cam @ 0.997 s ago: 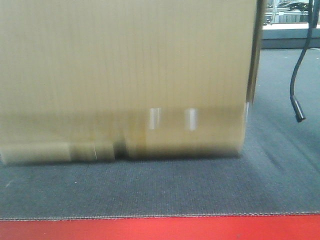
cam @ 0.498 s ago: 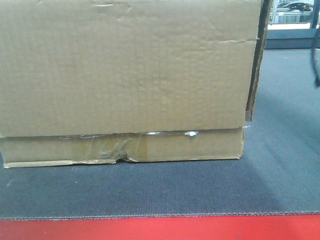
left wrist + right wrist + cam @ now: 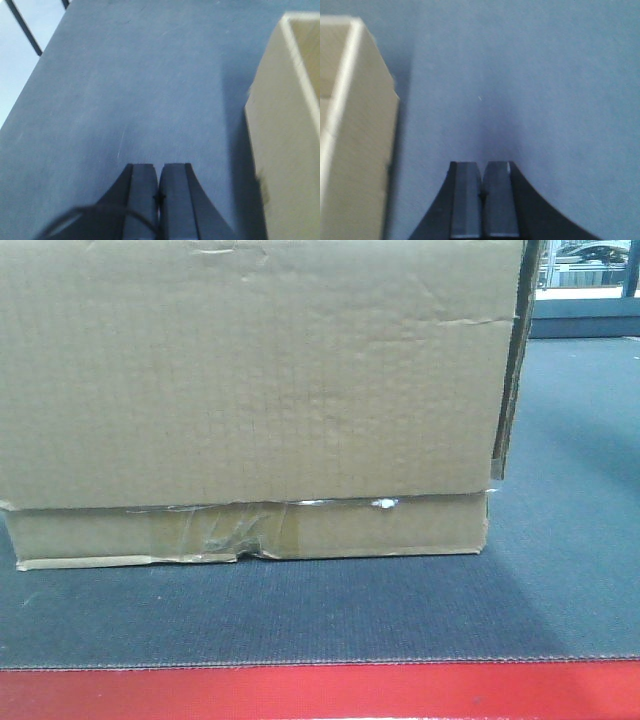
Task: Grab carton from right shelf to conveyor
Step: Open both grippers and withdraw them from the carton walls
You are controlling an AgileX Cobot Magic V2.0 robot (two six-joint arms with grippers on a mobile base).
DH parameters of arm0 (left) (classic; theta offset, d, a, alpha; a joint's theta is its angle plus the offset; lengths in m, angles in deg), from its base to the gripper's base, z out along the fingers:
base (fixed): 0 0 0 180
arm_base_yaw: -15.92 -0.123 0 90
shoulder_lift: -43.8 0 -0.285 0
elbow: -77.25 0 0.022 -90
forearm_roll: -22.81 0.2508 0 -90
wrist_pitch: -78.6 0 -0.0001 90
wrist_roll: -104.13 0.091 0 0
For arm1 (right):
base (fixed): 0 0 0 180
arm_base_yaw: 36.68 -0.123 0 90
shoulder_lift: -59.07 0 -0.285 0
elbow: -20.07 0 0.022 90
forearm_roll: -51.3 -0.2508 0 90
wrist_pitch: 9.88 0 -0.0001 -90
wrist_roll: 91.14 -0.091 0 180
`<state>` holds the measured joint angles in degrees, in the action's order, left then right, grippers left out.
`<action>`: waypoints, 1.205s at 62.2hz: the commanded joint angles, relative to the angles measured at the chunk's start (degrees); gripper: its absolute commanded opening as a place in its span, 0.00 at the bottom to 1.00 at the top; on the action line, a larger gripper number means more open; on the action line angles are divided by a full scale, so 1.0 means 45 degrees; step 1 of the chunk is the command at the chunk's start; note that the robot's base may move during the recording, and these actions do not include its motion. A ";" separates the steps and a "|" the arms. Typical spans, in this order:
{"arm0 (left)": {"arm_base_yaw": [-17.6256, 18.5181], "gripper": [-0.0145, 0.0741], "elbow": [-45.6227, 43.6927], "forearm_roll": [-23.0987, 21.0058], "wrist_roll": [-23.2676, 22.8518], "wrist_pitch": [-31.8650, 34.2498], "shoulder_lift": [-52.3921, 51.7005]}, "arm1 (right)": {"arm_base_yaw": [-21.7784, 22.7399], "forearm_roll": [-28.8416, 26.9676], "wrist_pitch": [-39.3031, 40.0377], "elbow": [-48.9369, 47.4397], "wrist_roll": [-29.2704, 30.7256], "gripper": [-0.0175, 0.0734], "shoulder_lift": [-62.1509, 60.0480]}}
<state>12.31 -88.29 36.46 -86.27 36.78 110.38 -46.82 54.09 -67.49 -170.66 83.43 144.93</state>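
Box [image 3: 250, 380]: sits flat on the belt [image 3: 400, 610], close behind the red front edge [image 3: 320, 692]; wrinkled clear tape [image 3: 235, 530] along the lower flap seam; bottom flap slightly lifted at the left corner.
Box in wrist views: one side wall at the right of the left wrist view [image 3: 287, 130], the other at the left of the right wrist view [image 3: 352, 130]; apart from both sets of fingers.
Left fingers [image 3: 159, 177]: pressed together, holding nothing, over bare belt beside the box.
Right fingers [image 3: 483, 175]: pressed together, holding nothing, over bare belt on the other side.
Shelf: not in view.
Step in hand, as judged: release and retreat, with the box apparently delivered.
Doing it well: draw both arms straight outward and up, away from the side walls; avoid brushing the cardboard, since a light push could skew the box on the belt.
Watch for: the loose right-hand flap edge [image 3: 512, 360] standing proud of the front face; keep the right arm clear of it.
Check before leaving: full base on the belt, no overhang past the red edge.
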 commanded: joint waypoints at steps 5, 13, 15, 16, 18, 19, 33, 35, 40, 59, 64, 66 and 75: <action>-0.0045 0.16 0.3034 -0.0166 0.0072 0.2061 -0.2099 | 0.0083 0.0352 0.2848 0.3816 0.0143 0.12 -0.2038; -0.0045 0.16 0.5211 -0.0166 0.0072 0.3160 -0.3730 | 0.0083 0.0352 0.5029 0.7211 0.0143 0.12 -0.3805; -0.0045 0.16 0.5749 -0.0166 0.0072 0.3409 -0.4132 | 0.0083 0.0352 0.5493 0.8148 0.0143 0.12 -0.4243; -0.0045 0.16 0.5955 -0.0166 0.0072 0.3539 -0.4325 | 0.0083 0.0352 0.5721 0.8509 0.0143 0.12 -0.4467; -0.0045 0.16 0.6328 -0.0166 0.0072 0.3822 -0.4724 | 0.0083 0.0352 0.6171 0.9216 0.0143 0.12 -0.4903; -0.0045 0.16 0.6499 -0.0166 0.0072 0.3912 -0.5017 | 0.0083 0.0352 0.6511 0.9552 0.0143 0.12 -0.5251; -0.0045 0.16 0.7872 -0.0206 0.0072 0.4209 -0.7574 | 0.0083 0.0320 0.8503 1.3208 0.0143 0.12 -0.9073; -0.0017 0.16 0.7924 -0.0235 0.0072 0.4179 -0.7942 | 0.0083 0.0320 0.8503 1.3558 0.0143 0.12 -0.9821; -0.0017 0.16 0.7977 -0.0235 0.0072 0.4120 -0.8634 | 0.0083 0.0320 0.8512 1.4150 0.0143 0.12 -1.1385; -0.0017 0.16 0.7977 -0.0235 0.0072 0.4177 -1.0595 | 0.0083 0.0320 0.8564 1.4653 0.0143 0.12 -1.6046; -0.0017 0.16 0.7977 -0.0235 0.0072 0.4177 -1.0767 | 0.0083 0.0320 0.8720 1.4653 0.0143 0.12 -1.6294; -0.0017 0.16 0.7977 -0.0235 0.0072 0.4177 -1.0816 | 0.0083 0.0320 0.8753 1.4653 0.0143 0.12 -1.6321; -0.0017 0.16 0.7977 -0.0235 0.0072 0.4177 -1.0816 | 0.0083 0.0320 0.8799 1.4653 0.0143 0.12 -1.6321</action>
<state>12.31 -52.44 35.56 -86.17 54.31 62.06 -46.72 54.92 -29.73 -104.91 83.64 71.84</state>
